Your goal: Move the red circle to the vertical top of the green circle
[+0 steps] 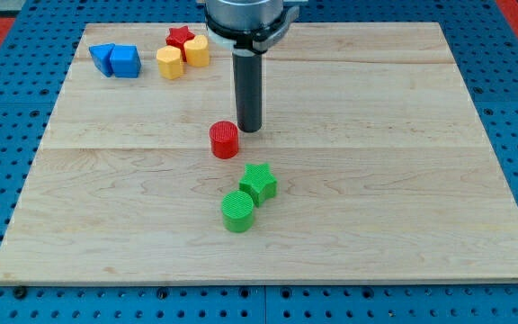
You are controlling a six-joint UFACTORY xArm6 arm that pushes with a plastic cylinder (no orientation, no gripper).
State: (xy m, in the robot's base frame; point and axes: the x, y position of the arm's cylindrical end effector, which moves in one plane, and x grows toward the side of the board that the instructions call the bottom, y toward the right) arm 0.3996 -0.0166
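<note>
The red circle [225, 139] lies near the middle of the wooden board [403, 162]. The green circle [237, 211] lies below it, toward the view's bottom, touching a green star [258, 183] at its upper right. My tip [249, 129] stands on the board just to the right of and slightly above the red circle, close to its edge. The rod rises from there to the arm's head at the view's top.
At the top left stand a red star [181, 38], two yellow blocks [170, 63] [196, 50], and two blue blocks [103, 58] [126, 61]. A blue pegboard [7, 135] surrounds the board.
</note>
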